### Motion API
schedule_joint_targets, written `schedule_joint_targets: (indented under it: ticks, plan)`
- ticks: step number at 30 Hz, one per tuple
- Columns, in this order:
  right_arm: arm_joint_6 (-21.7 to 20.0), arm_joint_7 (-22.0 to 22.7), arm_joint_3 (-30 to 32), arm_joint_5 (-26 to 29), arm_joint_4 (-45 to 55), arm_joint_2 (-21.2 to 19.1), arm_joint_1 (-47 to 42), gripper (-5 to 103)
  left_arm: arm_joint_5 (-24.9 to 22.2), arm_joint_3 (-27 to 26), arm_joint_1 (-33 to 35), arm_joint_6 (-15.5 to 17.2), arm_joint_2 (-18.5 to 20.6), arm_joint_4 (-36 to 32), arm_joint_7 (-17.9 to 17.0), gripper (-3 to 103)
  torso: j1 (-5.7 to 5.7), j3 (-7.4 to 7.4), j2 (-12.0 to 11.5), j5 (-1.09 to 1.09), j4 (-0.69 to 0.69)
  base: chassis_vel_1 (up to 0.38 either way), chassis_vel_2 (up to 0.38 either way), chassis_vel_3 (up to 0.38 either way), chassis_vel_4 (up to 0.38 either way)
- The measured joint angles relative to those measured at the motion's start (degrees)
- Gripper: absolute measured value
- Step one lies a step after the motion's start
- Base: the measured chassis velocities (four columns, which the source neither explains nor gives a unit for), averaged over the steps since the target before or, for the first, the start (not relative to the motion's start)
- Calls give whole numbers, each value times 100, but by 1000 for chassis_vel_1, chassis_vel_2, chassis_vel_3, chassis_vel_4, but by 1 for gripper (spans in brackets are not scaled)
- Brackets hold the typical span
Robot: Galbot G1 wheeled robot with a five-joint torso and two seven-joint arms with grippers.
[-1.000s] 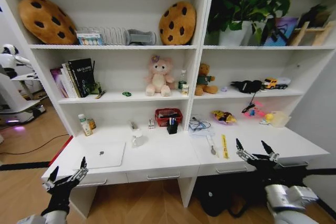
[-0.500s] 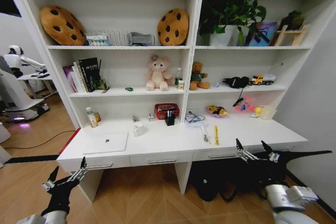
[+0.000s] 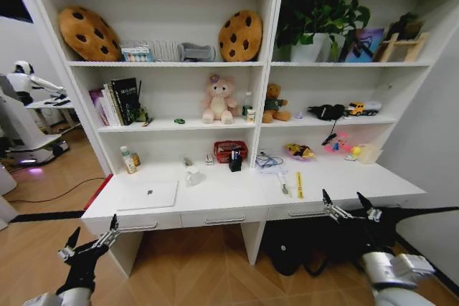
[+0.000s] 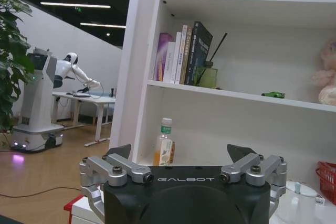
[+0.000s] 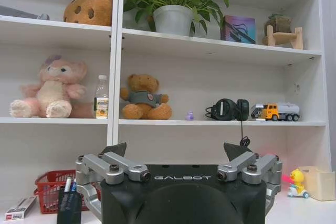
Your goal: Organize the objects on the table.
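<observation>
Holding both tools spread open and empty — left tool (image 3: 91, 238), right tool (image 3: 349, 205) — I'm facing the surface (image 3: 222, 195); laptop (image 3: 148, 195) ahead of my left, yellow ruler (image 3: 299, 185) just beyond my right — closing in squarely seems wise.

Our view: we have backed off, so more floor shows below the desk (image 3: 215, 202).
Shelves (image 3: 265, 62): smaller and farther from us than before.

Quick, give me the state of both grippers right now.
Left gripper: open, holding nothing, low in front of the long white desk.
Right gripper: open, holding nothing, by the desk's front edge.
</observation>
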Motion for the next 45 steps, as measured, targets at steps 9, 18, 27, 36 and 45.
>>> schedule_joint_targets:
  ticks: [9,18,27,36,45]
  plan:
    - [0,0,-1,0,-1,0,2,100,0,0,0,0,0,0,0,100,-1,0,1,-1,3,220,217,-217,-216]
    - [0,0,0,0,-1,0,-1,100,0,-1,0,1,0,0,1,100,-2,-1,1,0,-1,270,282,-276,-277]
    - [0,0,0,0,-1,0,-1,100,0,-1,0,1,0,0,0,100,0,0,0,0,-1,341,260,-335,-253]
    - [0,0,-1,0,0,0,-3,100,0,-2,0,1,1,0,-1,100,-7,-4,5,-2,-3,433,165,-422,-160]
    - [0,-1,-1,0,3,1,-1,100,0,0,0,1,1,0,-1,100,-2,0,1,-1,2,63,12,-65,-35]
